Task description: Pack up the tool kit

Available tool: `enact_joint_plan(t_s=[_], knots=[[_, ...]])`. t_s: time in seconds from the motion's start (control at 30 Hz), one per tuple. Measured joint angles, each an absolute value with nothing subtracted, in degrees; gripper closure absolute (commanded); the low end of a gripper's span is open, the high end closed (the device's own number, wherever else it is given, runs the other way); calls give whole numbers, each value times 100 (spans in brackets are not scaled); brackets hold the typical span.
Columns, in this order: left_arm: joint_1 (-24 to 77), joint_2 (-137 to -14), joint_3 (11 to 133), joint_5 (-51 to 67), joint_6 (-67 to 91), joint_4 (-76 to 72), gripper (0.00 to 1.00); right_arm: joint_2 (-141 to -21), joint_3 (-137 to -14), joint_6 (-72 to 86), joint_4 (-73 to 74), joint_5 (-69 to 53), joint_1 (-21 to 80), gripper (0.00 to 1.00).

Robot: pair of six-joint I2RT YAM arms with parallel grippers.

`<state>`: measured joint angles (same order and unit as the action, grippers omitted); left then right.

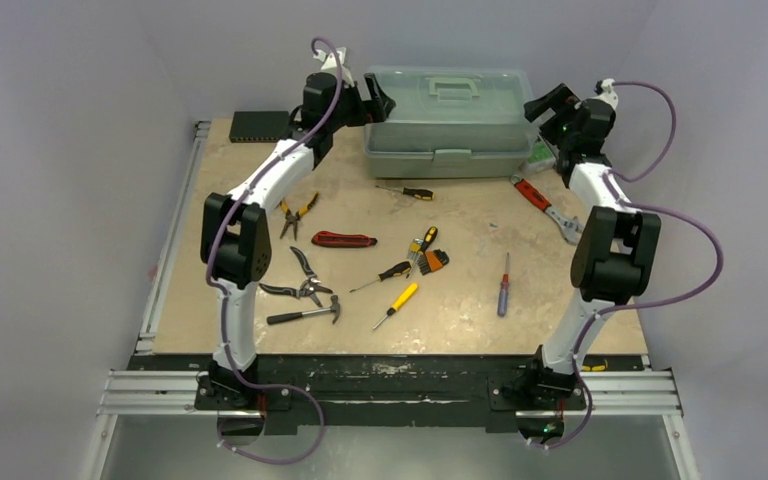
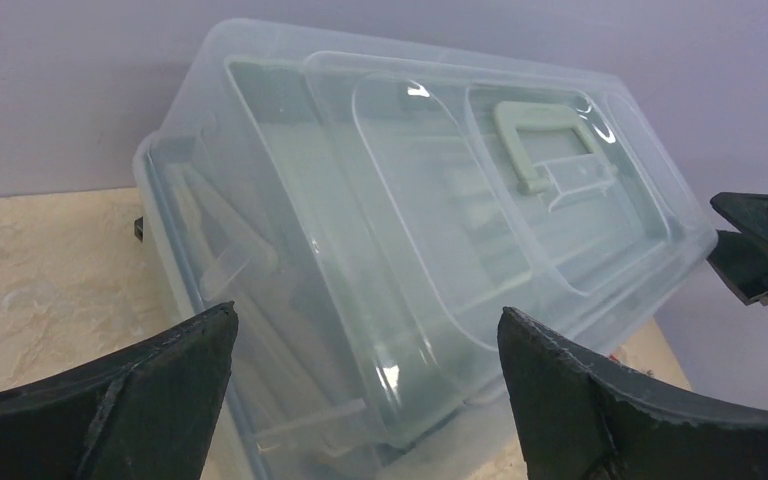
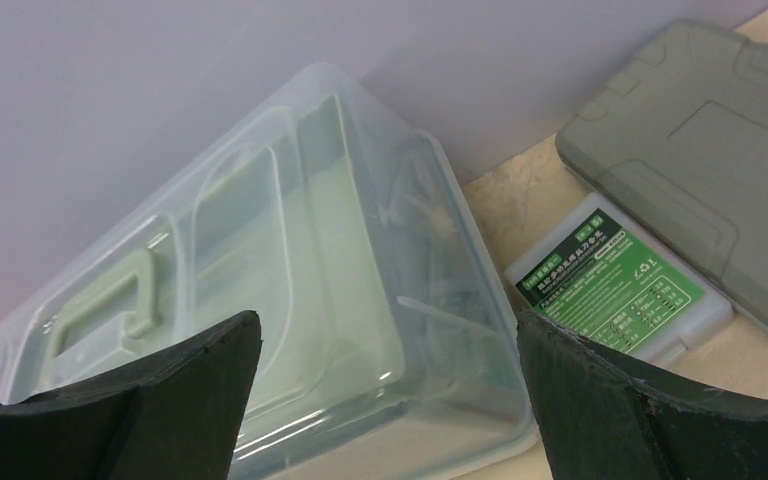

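The toolbox (image 1: 449,120) fills the upper middle of the overhead view. It seems to sit tight against the back wall, though the angle is too flat to be sure any gap remains behind it. The left gripper (image 1: 380,100) and the right gripper (image 1: 543,104) flank its two ends, jaws spread wide. To its right, a green-labelled box (image 3: 615,285) and a grey case (image 3: 705,170) crowd the upper right corner. A black box (image 1: 260,124) occupies the upper left. In front, a black-handled screwdriver (image 1: 407,191) and a red-handled wrench (image 1: 545,207) lie close. Scattered tools clutter the centre and lower left. The lower right holds only a blue screwdriver (image 1: 503,285).
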<state>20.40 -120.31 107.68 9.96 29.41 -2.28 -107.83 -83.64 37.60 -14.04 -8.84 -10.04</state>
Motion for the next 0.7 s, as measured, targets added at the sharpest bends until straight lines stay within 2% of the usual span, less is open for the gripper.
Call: enact_joint_plan(t_s=[0.37,0.5,0.7], knots=[[1968,-12536,11063,1315,3398,-521,3,-11408,-8676,3933,-1597,-1332,-1002,1],[1940,-12490,10825,1422,3457,-786,4,-11371,-8510,4027,-1765,-1621,-985,1],[1946,-11955,9861,1474,3494,-993,5,-10794,-7590,4084,-2171,-1691,-930,1]])
